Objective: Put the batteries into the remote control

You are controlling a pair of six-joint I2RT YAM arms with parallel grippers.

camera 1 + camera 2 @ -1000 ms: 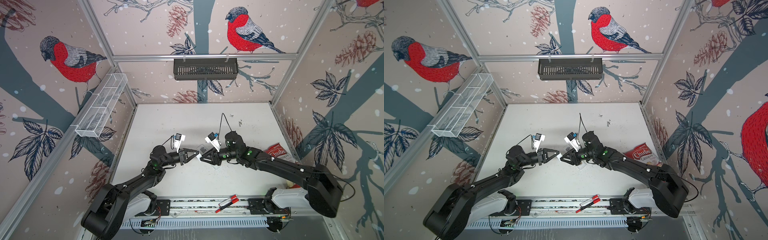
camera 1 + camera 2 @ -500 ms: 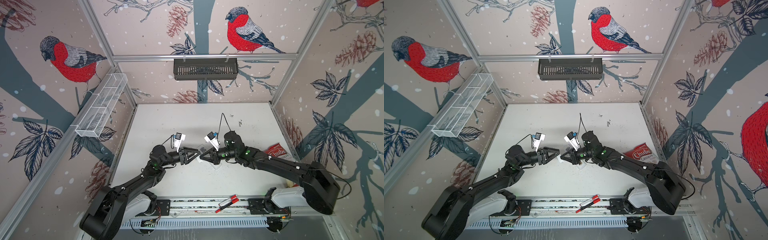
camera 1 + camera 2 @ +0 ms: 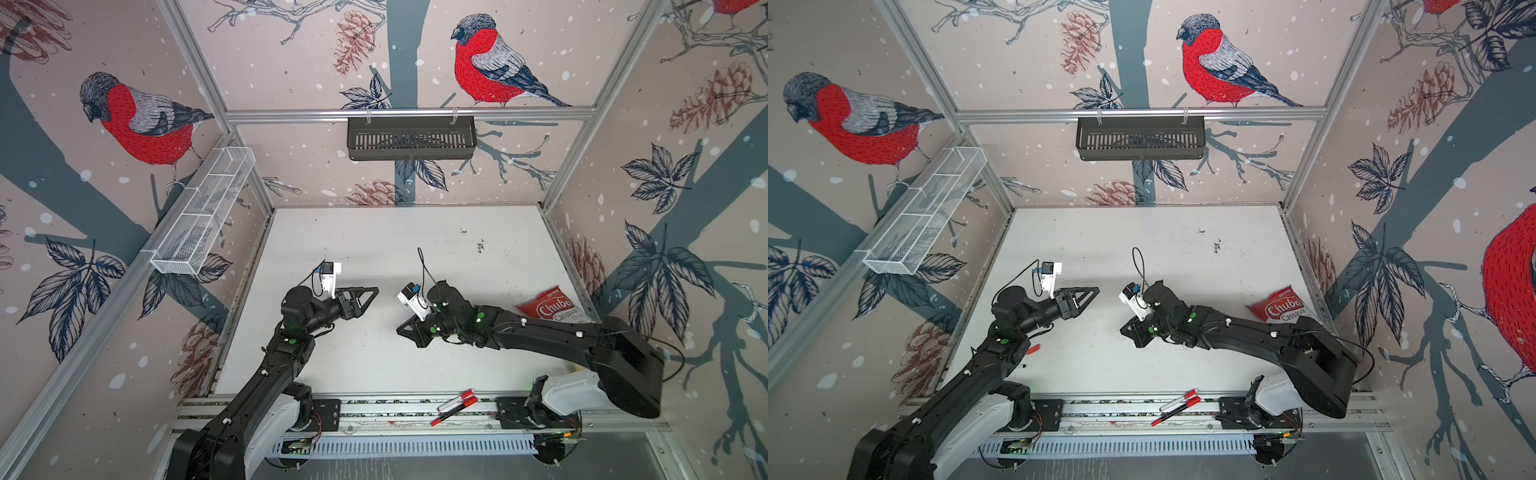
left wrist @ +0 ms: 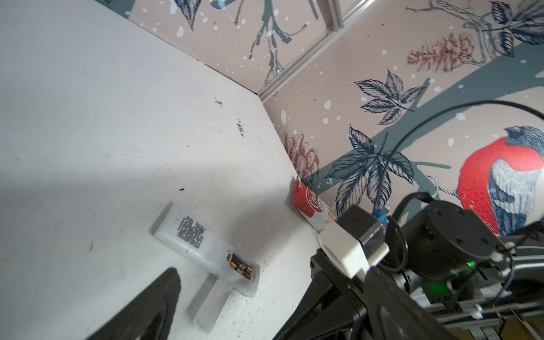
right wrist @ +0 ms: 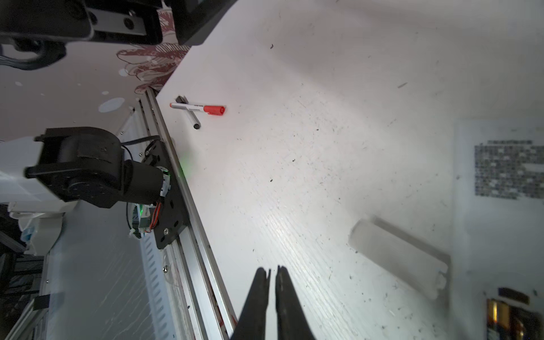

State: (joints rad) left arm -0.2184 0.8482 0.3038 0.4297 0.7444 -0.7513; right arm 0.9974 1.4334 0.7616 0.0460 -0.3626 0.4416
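Left wrist view showed the batteries seated in the open compartment of the remote control, face-down on the table, its loose cover just beside. Left gripper hovered wide open; right gripper was pinched nearly closed, empty.

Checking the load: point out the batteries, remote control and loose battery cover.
batteries [image 4: 241,266]: left wrist view, cells in the compartment.
remote control [image 4: 191,232]: left wrist view, back label.
battery cover [image 4: 209,303]: left wrist view, its middle.
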